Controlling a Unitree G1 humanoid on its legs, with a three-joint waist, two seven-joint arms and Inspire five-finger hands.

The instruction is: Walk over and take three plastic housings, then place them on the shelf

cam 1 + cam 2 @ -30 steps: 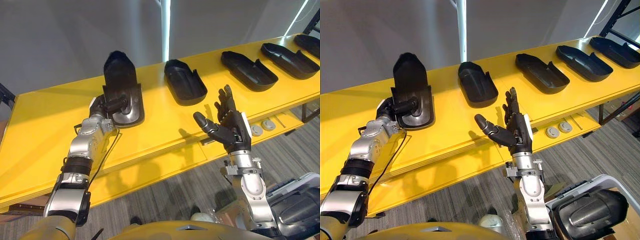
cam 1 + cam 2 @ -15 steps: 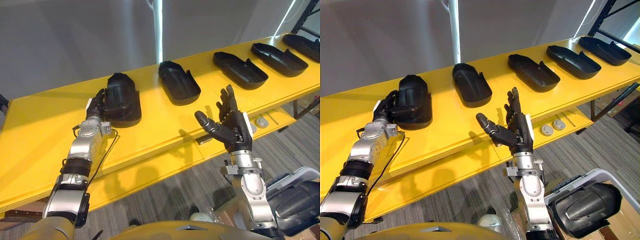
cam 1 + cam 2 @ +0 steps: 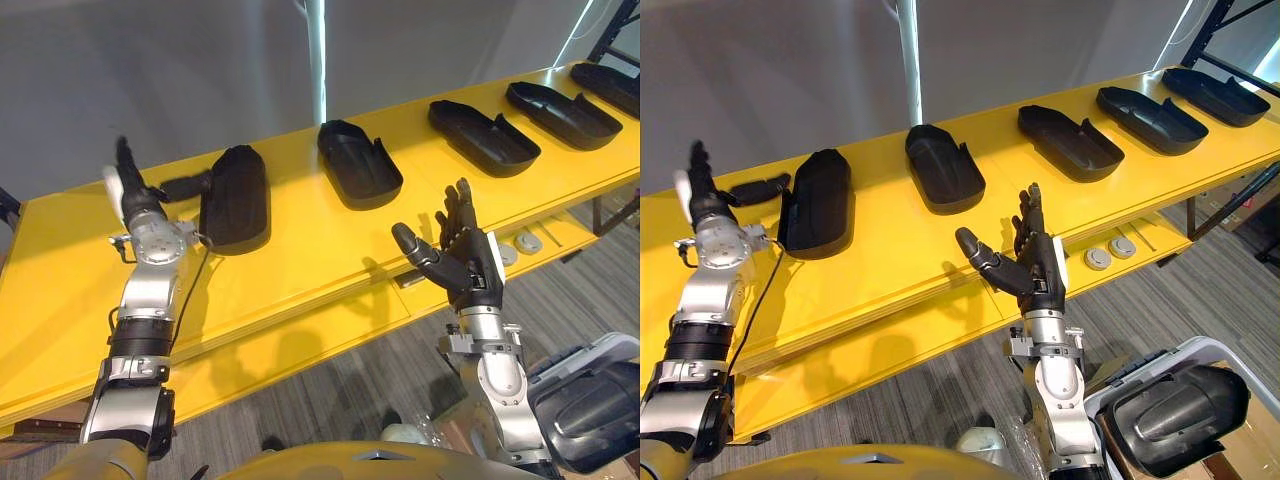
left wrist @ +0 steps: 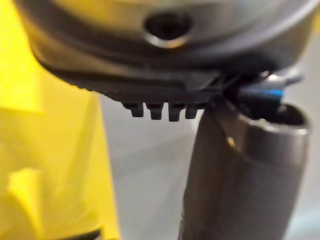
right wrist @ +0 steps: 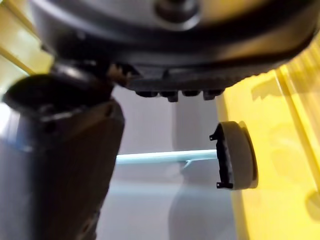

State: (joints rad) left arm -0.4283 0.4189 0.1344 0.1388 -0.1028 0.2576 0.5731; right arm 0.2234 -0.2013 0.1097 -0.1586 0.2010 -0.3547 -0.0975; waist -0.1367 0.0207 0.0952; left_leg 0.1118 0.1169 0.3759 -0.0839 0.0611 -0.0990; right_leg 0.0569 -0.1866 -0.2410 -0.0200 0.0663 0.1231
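Note:
Several black plastic housings lie in a row on the long yellow shelf (image 3: pixel 300 265). The leftmost housing (image 3: pixel 235 198) rests on the shelf with its hollow side down, with nothing holding it. My left hand (image 3: pixel 135 200) is just left of it, open, fingers straight up and thumb pointing at the housing without gripping it. The second housing (image 3: pixel 360 165) and a third (image 3: pixel 483 138) lie hollow side up further right. My right hand (image 3: pixel 465 262) is open and empty, palm facing left, above the shelf's front edge.
Two more housings (image 3: pixel 1152 120) (image 3: pixel 1212 97) lie at the shelf's far right. Two round grey discs (image 3: pixel 1110 253) sit on the lower ledge by my right hand. A white-rimmed bin (image 3: pixel 1170 410) with a dark object stands on the floor at lower right. A white post (image 3: pixel 316 60) rises behind the shelf.
The leftmost housing went from standing upright in my left hand to lying on the shelf. The left hand let go, opened and drew back to the left. The right hand stayed open.

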